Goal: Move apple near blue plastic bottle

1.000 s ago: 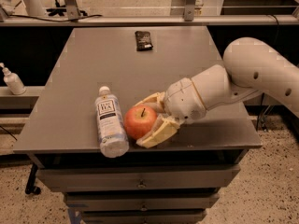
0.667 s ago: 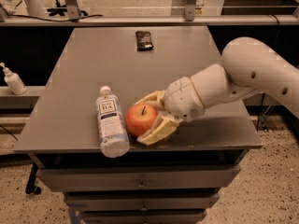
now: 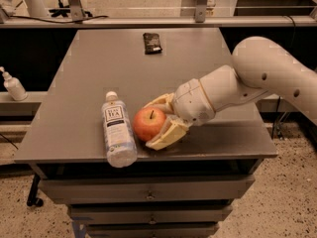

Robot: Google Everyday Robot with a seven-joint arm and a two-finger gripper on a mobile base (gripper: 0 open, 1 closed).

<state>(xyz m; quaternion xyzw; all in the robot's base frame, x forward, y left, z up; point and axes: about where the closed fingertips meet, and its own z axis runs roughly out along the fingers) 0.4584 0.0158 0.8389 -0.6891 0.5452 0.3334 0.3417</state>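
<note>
**At the table's near edge: gripper releasing the apple beside the bottle**

At the near edge of the grey table (image 3: 84,88), the gripper (image 3: 153,125) lay low over the surface, its two pale fingers (image 3: 166,137) set on either side of the apple (image 3: 147,123) and opening to release it. One finger ran toward the top of the fruit and the other in front of it, nearest the table's edge. The apple sat between the fingertips with its stem up and its underside apparently on the tabletop.

The arm (image 3: 257,76) entered from the right. A thick white link rose leftward from the right border, bent at a rounded joint and continued leftward through the wrist to the gripper, slanting down toward the table.

The blue plastic bottle (image 3: 118,132) lay on its side just beyond the fingertips, on the far side of the apple from the wrist. Its white cap pointed away from the table's near edge. Whether a gap separated apple and bottle could not be made out.

A small dark packet (image 3: 152,42) lay well beyond the gripper, near the table's far edge. A white pump dispenser (image 3: 13,86) stood far off past the bottle, on a lower ledge beside the table.

The arm's upper end was cut off at the right border. The rear finger was mostly in view, and any contact between the pads and the fruit's right side was concealed by the wrist housing. Drawers (image 3: 148,190) under the table were partly cut off at the bottom.
</note>
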